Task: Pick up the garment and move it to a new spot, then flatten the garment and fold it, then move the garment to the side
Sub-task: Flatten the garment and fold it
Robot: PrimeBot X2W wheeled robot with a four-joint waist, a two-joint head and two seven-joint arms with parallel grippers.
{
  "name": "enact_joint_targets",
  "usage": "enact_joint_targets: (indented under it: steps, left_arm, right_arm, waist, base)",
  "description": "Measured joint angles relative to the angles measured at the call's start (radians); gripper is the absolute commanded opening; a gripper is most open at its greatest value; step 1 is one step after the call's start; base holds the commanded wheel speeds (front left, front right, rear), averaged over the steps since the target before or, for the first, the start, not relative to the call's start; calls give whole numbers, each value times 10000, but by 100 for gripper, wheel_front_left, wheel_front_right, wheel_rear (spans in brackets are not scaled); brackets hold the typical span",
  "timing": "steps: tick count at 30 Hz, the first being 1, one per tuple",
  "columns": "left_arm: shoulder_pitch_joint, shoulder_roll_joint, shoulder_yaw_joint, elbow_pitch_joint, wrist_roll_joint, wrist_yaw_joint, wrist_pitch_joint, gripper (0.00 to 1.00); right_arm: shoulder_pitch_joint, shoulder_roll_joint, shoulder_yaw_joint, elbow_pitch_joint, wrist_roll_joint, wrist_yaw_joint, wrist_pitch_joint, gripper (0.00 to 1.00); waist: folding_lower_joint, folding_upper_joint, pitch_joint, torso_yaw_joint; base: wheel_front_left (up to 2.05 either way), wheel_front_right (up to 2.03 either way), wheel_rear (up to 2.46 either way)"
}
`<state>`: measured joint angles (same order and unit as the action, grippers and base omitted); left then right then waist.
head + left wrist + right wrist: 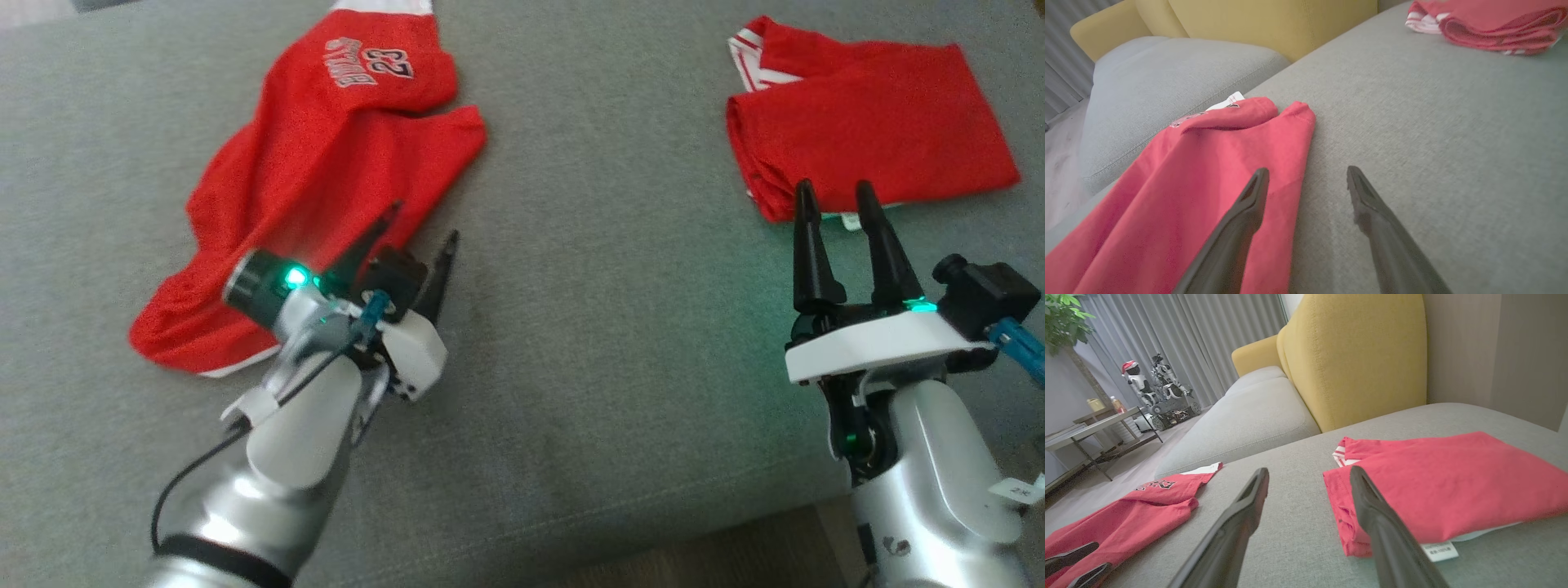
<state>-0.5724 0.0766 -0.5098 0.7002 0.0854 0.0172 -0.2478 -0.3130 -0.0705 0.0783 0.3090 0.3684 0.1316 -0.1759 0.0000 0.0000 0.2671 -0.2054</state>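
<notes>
The garment (326,163), a red jersey with "23" printed on it, lies crumpled on the left of the grey sofa seat (604,269); it also appears in the left wrist view (1208,171) and the right wrist view (1139,514). My left gripper (424,222) is open at its right edge, one finger over the cloth (1307,170), holding nothing. My right gripper (834,189) is open and empty just in front of a second red garment (873,114), folded flat (1445,482), with one finger (1372,506) over its near corner.
The seat's front edge (653,531) runs below both arms. A yellow backrest (1355,355) and a second grey cushion (1249,416) lie beyond. On the floor further off stand a side table (1094,424) and small robot figures (1155,388).
</notes>
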Motion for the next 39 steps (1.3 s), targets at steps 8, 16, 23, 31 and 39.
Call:
enact_joint_targets:
  steps: [8, 16, 23, 31, 39]
  left_arm:
    - [-1191, 301, -458, 1814, 930, 721, 2, 100]
    - [-1620, 203, -589, 2506, 899, 853, -4, 0]
    - [-1476, -146, -497, 1158, -382, 73, -17, 0]
    - [-370, -345, -913, -1030, -2483, -1020, 8, 0]
    - [-48, -201, -1221, -1569, -3829, -602, 1104, 0]
  right_arm:
    - [-27, 100, 86, 58, 100, 0, -96, 100]
    - [-53, 123, 146, 249, 100, 0, -184, 100]
    - [-53, 153, 221, 470, 180, 0, -224, 100]
    - [-40, 153, 316, 788, 370, 0, -265, 100]
    - [-43, 153, 654, 826, 564, 0, -265, 100]
  waist:
    - [0, 0, 398, -547]
    - [0, 0, 293, -514]
    - [0, 0, -161, -336]
    - [0, 0, -829, -220]
    - [0, 0, -781, -301]
  base:
    - [0, 0, 0]
    - [0, 0, 0]
    - [0, 0, 0]
    - [0, 0, 0]
    - [0, 0, 0]
